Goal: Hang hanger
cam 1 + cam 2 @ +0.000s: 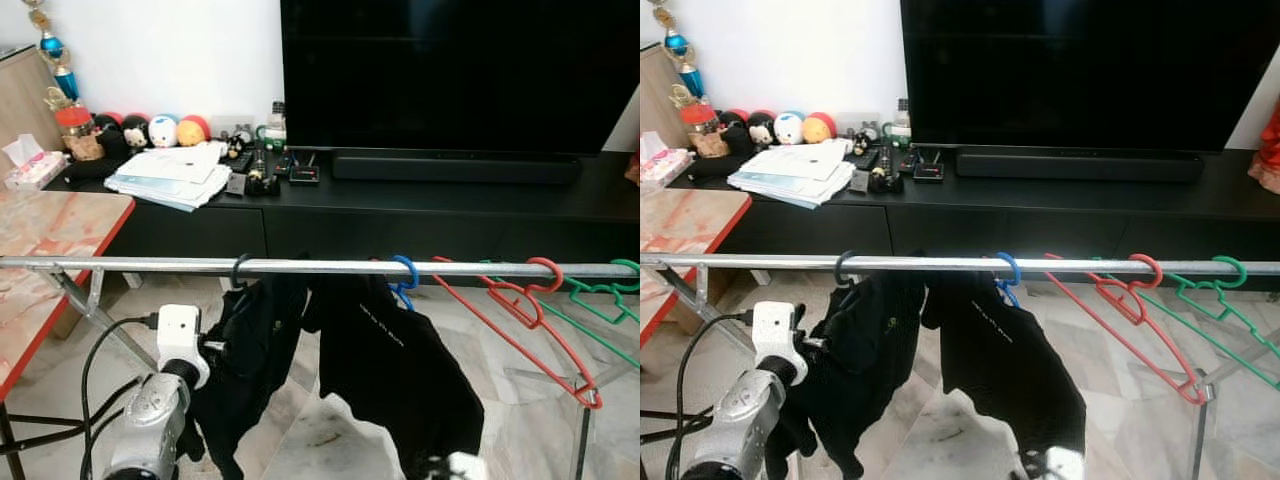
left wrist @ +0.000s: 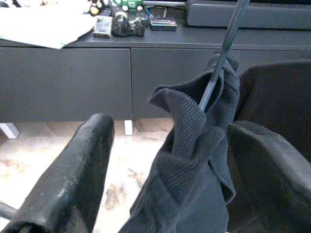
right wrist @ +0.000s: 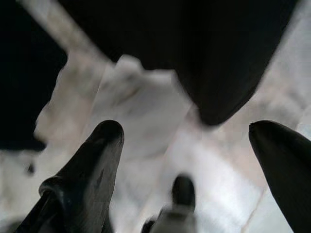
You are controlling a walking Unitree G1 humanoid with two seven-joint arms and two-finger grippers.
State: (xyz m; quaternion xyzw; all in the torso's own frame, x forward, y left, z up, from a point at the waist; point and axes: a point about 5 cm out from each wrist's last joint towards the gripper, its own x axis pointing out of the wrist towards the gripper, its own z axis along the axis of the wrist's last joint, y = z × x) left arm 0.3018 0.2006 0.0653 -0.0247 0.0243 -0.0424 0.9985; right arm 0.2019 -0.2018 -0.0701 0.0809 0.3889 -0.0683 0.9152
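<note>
A metal rail (image 1: pixel 150 265) runs across in front of me. A dark hanger hook (image 1: pixel 238 270) sits over it and carries a black garment (image 1: pixel 245 370). My left gripper (image 2: pixel 170 126) is open, one finger on either side of that garment's upper fold (image 2: pixel 194 160), just below the hanger's thin dark neck (image 2: pixel 218 68). The left wrist camera (image 1: pixel 180 338) shows below the rail. A blue-hooked hanger (image 1: pixel 405 268) holds a second black garment (image 1: pixel 390 370). My right gripper (image 3: pixel 187 127) is open over the floor beneath this garment, with nothing between its fingers.
A red hanger and a green hanger (image 1: pixel 610 295) hang bare on the rail's right part. Behind stand a black TV console (image 1: pixel 400 215) and a large TV (image 1: pixel 450 70). A red-edged table (image 1: pixel 50 230) is at my left. The rack's legs (image 1: pixel 90 300) slant down.
</note>
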